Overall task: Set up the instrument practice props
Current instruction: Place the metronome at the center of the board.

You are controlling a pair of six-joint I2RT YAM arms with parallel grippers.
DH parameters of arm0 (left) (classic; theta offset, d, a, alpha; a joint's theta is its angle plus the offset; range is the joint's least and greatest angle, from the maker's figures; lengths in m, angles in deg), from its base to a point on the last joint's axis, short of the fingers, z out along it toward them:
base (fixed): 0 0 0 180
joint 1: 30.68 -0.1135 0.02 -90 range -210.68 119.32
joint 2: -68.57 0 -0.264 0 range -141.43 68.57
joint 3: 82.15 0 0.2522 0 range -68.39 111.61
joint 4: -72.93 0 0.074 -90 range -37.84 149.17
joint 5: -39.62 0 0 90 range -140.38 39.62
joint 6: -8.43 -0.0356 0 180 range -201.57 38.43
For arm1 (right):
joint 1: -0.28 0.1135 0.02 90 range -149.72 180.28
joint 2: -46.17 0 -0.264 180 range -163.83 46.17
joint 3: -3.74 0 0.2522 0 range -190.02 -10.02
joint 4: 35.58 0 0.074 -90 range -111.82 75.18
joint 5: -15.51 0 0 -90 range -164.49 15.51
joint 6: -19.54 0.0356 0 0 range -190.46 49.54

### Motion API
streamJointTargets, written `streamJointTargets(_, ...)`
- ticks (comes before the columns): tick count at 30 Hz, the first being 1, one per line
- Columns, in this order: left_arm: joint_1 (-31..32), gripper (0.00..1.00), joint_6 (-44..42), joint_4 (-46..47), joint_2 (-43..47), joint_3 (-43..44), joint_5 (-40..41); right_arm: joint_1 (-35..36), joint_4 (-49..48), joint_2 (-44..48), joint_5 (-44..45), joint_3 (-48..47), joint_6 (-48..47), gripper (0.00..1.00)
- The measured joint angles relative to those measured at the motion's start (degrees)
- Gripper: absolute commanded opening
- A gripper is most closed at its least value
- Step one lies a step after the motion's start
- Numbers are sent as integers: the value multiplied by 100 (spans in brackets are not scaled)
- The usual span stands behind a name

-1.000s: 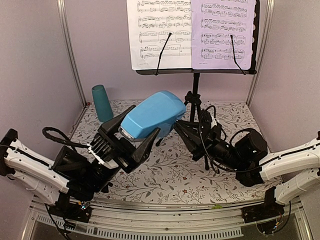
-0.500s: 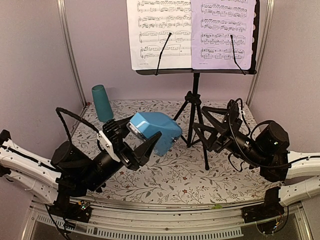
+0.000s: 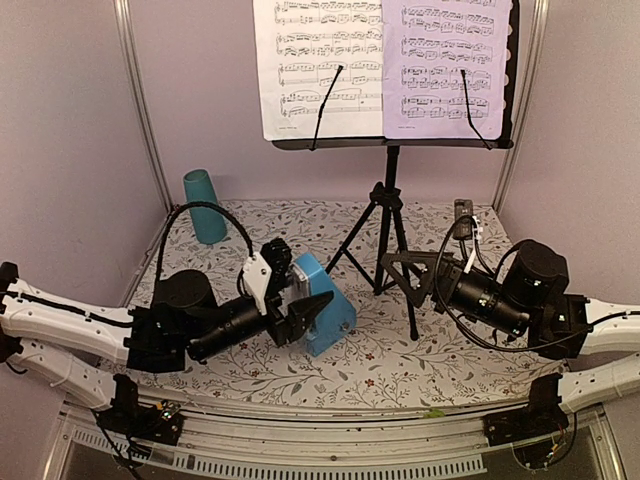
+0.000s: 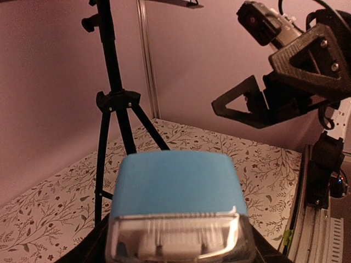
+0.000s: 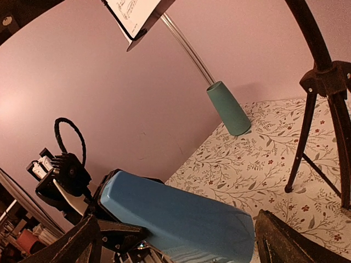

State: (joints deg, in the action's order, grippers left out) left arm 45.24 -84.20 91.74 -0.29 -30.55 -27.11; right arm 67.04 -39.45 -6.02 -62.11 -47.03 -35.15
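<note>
The left tool [image 3: 298, 300] is clamped on the smooth, rounded blue metronome [image 3: 330, 303], well in from the floral worktop's [image 3: 380, 365] edges. The right tool [image 3: 397, 270] is spread apart beside the thin black tripod [image 3: 390, 195].

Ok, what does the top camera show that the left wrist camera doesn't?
Only the top view: the white page and lavender page on the stand's tray, plus the teal cup. Only the left wrist view: a close look at the clear end of the blue metronome. Both: the metronome, the tripod legs and the right arm's open fingers.
</note>
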Motion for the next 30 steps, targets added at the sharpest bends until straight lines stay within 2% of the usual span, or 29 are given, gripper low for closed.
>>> streamJointTargets(4, -452, 0, 387, -125, -302, -144, -730, -361, 151, 140, -70, 0, -660, 99)
streamJointTargets(10, -861, 0, 501, 208, -946, -535, -1735, -1126, 275, 136, -837, 17, -1172, 99)
streamJointTargets(20, -1005, 1, 138, 1432, -1904, -658, -2796, -1611, 352, -284, -1888, 33, -1882, 99)
streamJointTargets(23, -1005, 7, 20, 1637, -2037, -658, -2992, -1622, 356, -415, -2076, 33, -2129, 99)
streamJointTargets(26, -1010, 16, -74, 1690, -2109, -658, -3112, -1622, 352, -507, -2240, 33, -2361, 99)
streamJointTargets(28, -1027, 26, -85, 1665, -2133, -658, -3187, -1622, 352, -570, -2347, 33, -2540, 99)
streamJointTargets(30, -1060, 42, -81, 1628, -2153, -647, -3254, -1622, 352, -632, -2448, 33, -2723, 99)
